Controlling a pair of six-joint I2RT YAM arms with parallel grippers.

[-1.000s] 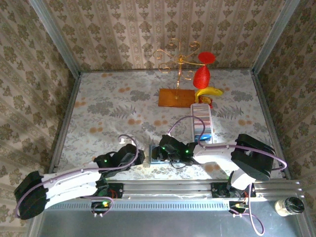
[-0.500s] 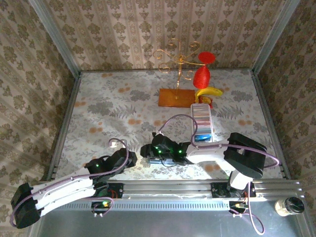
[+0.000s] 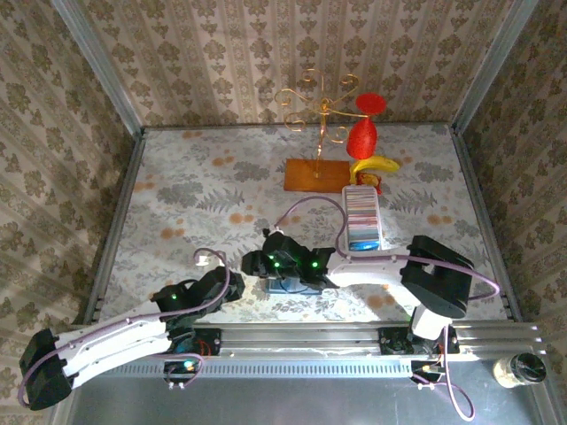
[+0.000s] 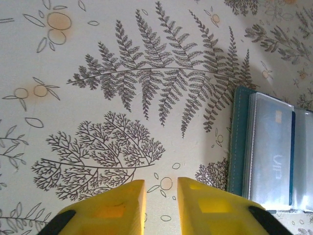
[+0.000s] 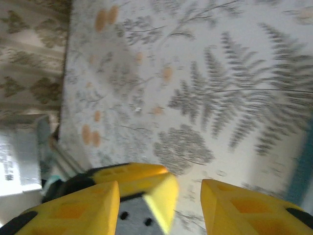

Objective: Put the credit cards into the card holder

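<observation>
Left gripper [image 4: 161, 188]: fingers slightly parted, empty, above the table [image 3: 177, 195] near its near edge.
Right gripper [image 5: 188, 193]: jaws apart, empty.
Card holder [image 4: 238, 147]: open, flat, by the near edge.
Credit cards [image 3: 363, 208]: stacked in white tray [image 3: 345, 221], right side.

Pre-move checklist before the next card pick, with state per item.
1. Left claw empty: ok. The gap is narrow and nothing is between the fingers.
2. Right claw empty: ok. The jaws are apart and hold nothing, though the view is blurred.
3. Card holder open: ok. Its clear sleeves face up, to the right of the left claw.
4. Card seated in a sleeve: ok. The card marked VIP sits under the plastic.
5. Credit cards available: ok. They are stacked in the white tray.
6. Holder unobstructed: not ok. The right arm hangs over it in the top view.
</observation>
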